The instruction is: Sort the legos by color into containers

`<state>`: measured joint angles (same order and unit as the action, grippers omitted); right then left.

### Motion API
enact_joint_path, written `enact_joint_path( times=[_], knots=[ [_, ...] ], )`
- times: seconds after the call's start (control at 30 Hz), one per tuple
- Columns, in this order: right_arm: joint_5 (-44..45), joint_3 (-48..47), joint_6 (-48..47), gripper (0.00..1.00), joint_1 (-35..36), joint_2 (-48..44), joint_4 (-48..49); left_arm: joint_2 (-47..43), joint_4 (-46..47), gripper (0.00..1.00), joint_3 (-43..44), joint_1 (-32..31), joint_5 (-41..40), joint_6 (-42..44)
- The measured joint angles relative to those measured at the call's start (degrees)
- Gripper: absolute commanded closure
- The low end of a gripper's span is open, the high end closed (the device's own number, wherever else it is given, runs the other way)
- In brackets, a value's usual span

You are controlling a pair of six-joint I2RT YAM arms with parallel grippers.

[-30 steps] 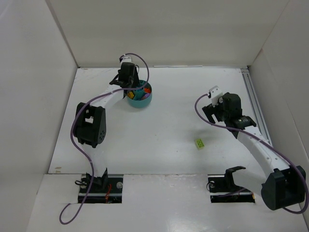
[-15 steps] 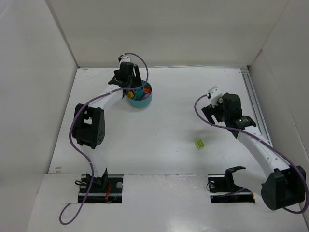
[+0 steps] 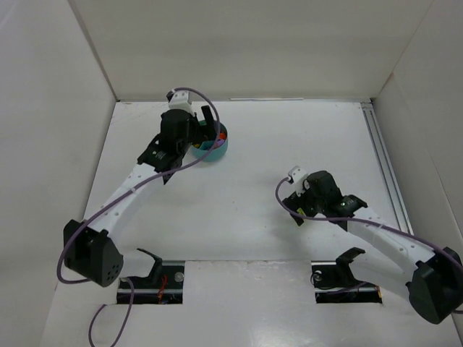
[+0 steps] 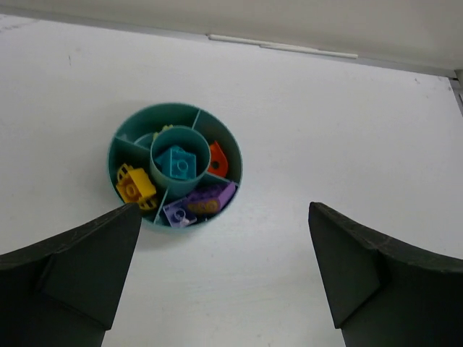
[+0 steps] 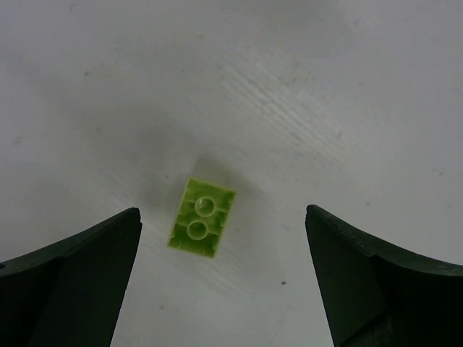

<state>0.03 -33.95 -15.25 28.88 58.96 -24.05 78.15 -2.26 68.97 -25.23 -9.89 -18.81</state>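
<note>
hovering the right pincer over the bench, i had it spread wide and gripping nothing. the lime green brick lay flat almost straight below, a touch toward the left finger. its long axis ran away from the wrist camera, slightly skewed, so the fingers stood either side of its short width. i judged that a straight drop with a small wrist twist would suit. the brick was a small glossy rectangle of hard plastic with two round studs; the bench was matt white and faintly scuffed. the right arm was plainly the nearer. the left pincer, likewise released and empty, hung above the dish, well apart from that brick. the dish was round, teal and low-walled. it held a teal brick in its centre cup, with yellow, purple and orange pieces in separate wedges.
</note>
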Motion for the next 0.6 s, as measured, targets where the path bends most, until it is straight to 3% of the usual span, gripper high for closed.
enact_joint_path(
  times=[0.2, 0.47, 0.6],
  knots=[
    [-0.6, 7.1, 6.9, 0.09, 2.7, -4.1, 1.0, -7.6, 0.6, 0.00, -11.0, -1.4, 2.4, -2.6],
    [0.5, 9.6, 11.5, 0.27, 4.3, -1.4, 3.2, -8.9, 0.2, 0.00, -14.5, -2.4, 4.0, -4.6],
    [2.4, 9.6, 12.7, 0.54, 5.4, -0.7, 4.0, -9.6, 0.1, 0.00, -14.6, -2.7, 5.0, -4.9]
  ],
)
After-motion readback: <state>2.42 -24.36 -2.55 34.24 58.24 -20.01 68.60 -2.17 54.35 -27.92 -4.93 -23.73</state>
